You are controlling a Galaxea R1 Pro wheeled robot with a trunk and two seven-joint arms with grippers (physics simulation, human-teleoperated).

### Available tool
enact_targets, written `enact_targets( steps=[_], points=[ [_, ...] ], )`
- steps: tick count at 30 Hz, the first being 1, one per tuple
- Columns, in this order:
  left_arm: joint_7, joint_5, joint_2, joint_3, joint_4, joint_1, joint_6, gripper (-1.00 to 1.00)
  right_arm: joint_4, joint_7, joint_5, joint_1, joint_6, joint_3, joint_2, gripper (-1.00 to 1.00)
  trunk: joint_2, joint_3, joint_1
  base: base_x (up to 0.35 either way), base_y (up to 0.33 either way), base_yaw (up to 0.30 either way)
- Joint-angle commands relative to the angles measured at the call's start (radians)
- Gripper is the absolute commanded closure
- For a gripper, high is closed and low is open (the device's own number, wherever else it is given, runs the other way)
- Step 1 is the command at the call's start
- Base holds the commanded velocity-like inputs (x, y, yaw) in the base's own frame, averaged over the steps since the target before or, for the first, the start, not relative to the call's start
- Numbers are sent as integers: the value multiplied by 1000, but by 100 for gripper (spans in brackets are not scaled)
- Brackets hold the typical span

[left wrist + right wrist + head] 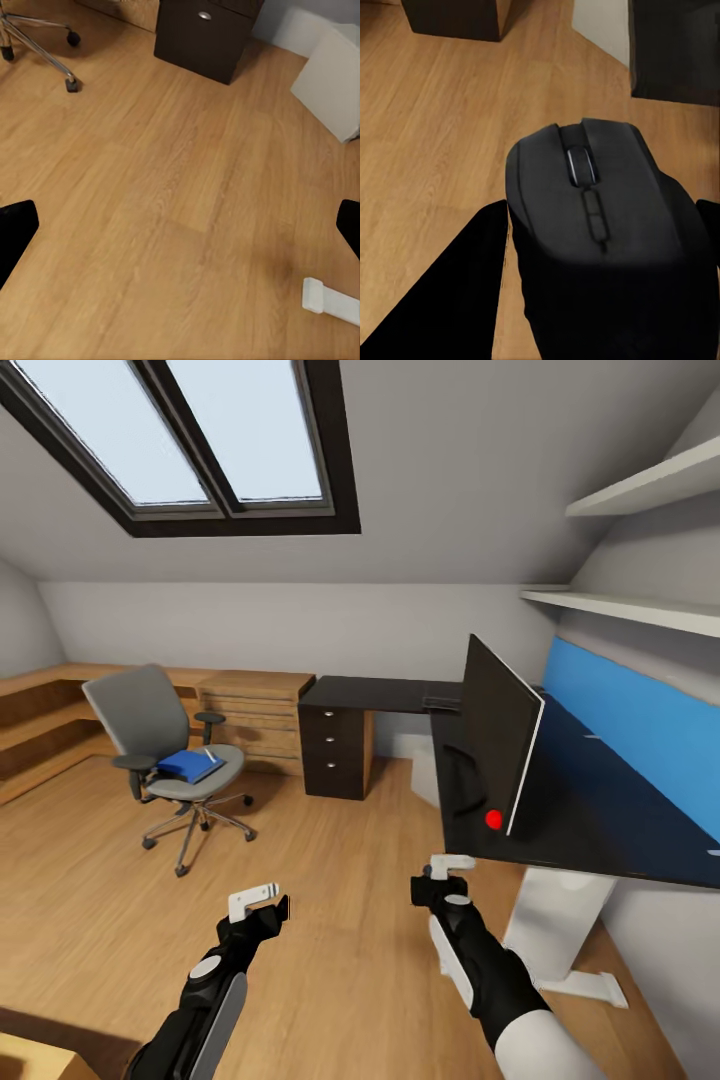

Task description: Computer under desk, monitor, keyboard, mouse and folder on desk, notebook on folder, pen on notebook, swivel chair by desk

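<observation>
Right gripper (441, 875) pinching mouse (585, 202) | left gripper (262, 901) spread | folder (188, 765) on swivel chair (150, 725)

Head camera looks forward-down; both wrist cameras face the wooden floor (172, 187), probably from low

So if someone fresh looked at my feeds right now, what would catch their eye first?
Probably the dark oval mouse looming in the right wrist view, clamped in the right gripper above the wooden floor. Next, the big black flat monitor with its red dot, standing on the black desk on the right. Then the bright blue folder lying on the grey swivel chair to the left.
</observation>
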Motion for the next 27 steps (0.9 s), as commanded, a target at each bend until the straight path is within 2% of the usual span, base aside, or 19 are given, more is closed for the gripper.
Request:
enact_targets(
  steps=[1, 8, 14, 27],
  points=[
    [8, 10, 1, -2, -1, -1, 3, -100, -28, -19, -10, 12, 6, 8, 0, 100, -1, -1, 0, 0, 337, 0],
    [8, 9, 1, -2, -1, -1, 4, -100, -76, -40, -15, 39, 8, 55, 0, 100, -1, -1, 0, 35, 332, 0],
    [7, 9, 1, -3, -1, -1, 5, -100, -93, -41, -21, 40, 5, 61, 1, 100, -1, -1, 0, 245, 238, 0],
    [3, 9, 1, -4, 2, -1, 8, -100, -92, -41, -20, 41, 1, 59, 0, 100, -1, -1, 0, 332, 26, 0]
  ],
)
